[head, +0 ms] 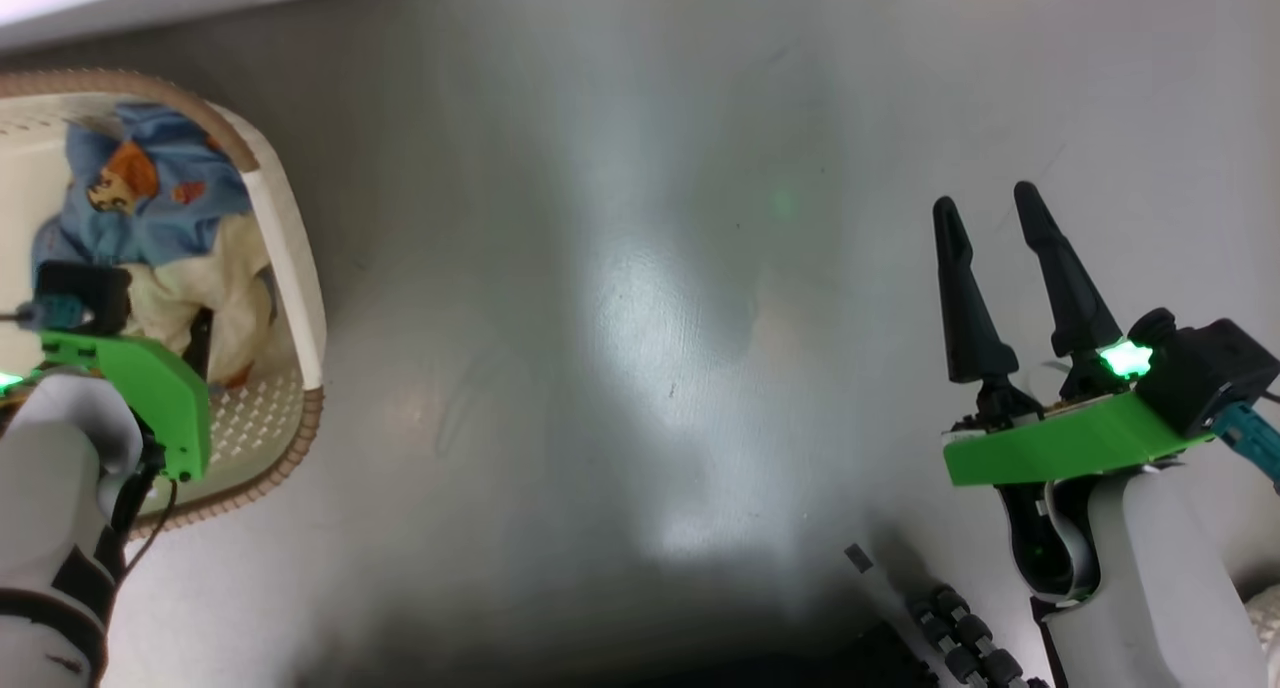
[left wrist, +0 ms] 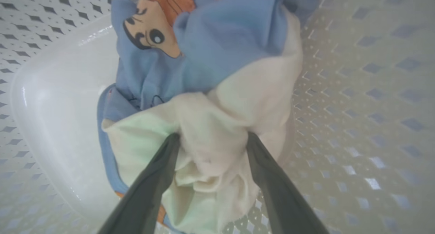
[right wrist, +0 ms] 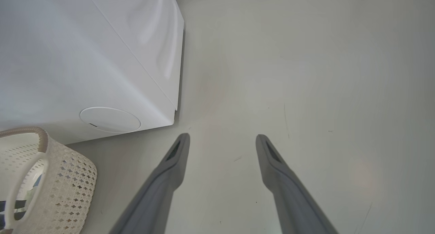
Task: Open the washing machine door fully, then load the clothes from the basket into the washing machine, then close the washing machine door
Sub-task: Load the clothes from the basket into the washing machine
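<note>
The left gripper (left wrist: 213, 136) reaches down into the basket (head: 292, 258), and its two dark fingers (left wrist: 153, 186) stand wide apart. Their tips press into the cream-white garment (left wrist: 265, 91), and a bunched fold of it lies between them, not pinched. Just beyond that fold lies the light blue fabric (left wrist: 224, 47) with its orange-brown cartoon figure, so the clothes (head: 150, 198) sit as one small bundle on the basket's perforated bottom, against one end wall. In the head view the arm's green mount (head: 150, 393) covers the near part of the bundle.

The right gripper (head: 985, 200) hangs over the bare grey floor (head: 600, 318), well apart from the basket. Its fingers (right wrist: 159, 186) are spread wide with nothing between them.

Farther out, the right wrist view shows the basket on the floor, its brown woven-look rim (right wrist: 32, 131) up. The basket is near the lower front of the white washing machine (right wrist: 68, 57), just below the machine's round flap (right wrist: 109, 119). The machine's white side panel runs away toward the top of that view.
</note>
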Controlling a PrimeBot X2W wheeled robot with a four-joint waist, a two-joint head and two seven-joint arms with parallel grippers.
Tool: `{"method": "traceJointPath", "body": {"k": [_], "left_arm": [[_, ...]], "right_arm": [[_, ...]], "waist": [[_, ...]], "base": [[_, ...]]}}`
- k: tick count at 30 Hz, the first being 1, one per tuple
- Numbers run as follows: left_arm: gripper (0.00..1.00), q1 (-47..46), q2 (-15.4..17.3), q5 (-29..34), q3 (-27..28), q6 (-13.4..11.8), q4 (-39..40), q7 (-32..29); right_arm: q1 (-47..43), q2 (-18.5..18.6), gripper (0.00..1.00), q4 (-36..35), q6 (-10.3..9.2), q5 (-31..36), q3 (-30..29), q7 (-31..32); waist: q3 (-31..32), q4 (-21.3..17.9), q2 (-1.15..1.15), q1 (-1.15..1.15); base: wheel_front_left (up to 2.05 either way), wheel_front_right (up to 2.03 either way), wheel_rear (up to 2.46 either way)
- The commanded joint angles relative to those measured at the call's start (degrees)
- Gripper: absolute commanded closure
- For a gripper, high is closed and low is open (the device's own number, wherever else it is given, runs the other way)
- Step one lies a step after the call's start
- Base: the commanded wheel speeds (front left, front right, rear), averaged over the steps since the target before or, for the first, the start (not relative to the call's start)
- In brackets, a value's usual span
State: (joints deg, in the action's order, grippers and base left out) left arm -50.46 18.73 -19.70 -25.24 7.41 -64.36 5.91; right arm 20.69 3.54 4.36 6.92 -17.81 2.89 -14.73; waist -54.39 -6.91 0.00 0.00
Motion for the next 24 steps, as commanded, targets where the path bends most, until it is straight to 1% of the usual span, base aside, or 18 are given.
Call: {"method": "traceJointPath", "body": {"k": [1, 5, 12, 13, 14, 15, 16, 24], "left_arm": [[0.0, 0.6, 3.1, -0.5, 0.2, 0.1, -0.3, -0.8], [0.0, -1.6, 3.8, -1.7, -2.0, 0.1, -0.7, -2.8], [0.0, -5.9, 3.8, -4.6, -2.2, 0.1, -2.5, -2.6], [0.09, -6.1, 3.7, -4.7, -2.4, 0.1, -2.8, -2.5], [0.51, -6.3, 3.4, -5.2, -2.2, 0.1, -3.1, -2.4], [0.61, -6.5, 3.2, -5.5, -2.2, 0.1, -3.4, -2.1], [1.0, -6.7, 3.1, -5.8, -2.1, 0.1, -3.5, -1.5], [1.0, -6.3, 1.3, -7.9, -1.5, 0.1, -5.4, 3.3]], "right_arm": [[-1.0, -0.5, 0.0, -1.3, 0.57, -0.6, 1.4, -0.3], [-0.6, -0.5, 0.0, -1.6, 0.57, -0.7, 1.5, -0.3], [0.0, -0.6, 0.0, -2.1, 0.57, -0.8, 1.4, -0.3], [0.0, -0.6, 0.0, -2.0, 0.57, -0.8, 1.4, -0.3], [-0.1, -0.6, 0.0, -2.0, 0.57, -0.8, 1.4, -0.3], [-0.1, -0.6, 0.0, -2.0, 0.57, -0.8, 1.3, -0.3], [-0.1, -0.6, 0.0, -1.9, 0.57, -0.8, 1.3, -0.3], [-0.1, -0.6, 0.0, -2.0, 0.57, -0.2, 0.6, -0.3]], "waist": [[-1.1, -0.2, 0.0, 0.0], [-2.5, -0.1, 0.0, 0.0], [-4.9, -0.4, 0.0, 0.0], [-4.9, -0.4, 0.0, 0.0], [-4.9, -0.4, 0.0, 0.0], [-4.9, -0.4, 0.0, 0.0], [-4.8, -0.4, 0.0, 0.0], [-2.0, 0.3, 0.0, 0.0]], "base": [[0.0, 0.0, 0.0], [0.0, 0.0, 0.0], [0.0, 0.0, 0.0], [0.0, 0.0, 0.0], [0.0, 0.0, 0.0], [0.0, 0.0, 0.0], [0.0, 0.0, 0.0], [0.0, 0.0, 0.0]]}}
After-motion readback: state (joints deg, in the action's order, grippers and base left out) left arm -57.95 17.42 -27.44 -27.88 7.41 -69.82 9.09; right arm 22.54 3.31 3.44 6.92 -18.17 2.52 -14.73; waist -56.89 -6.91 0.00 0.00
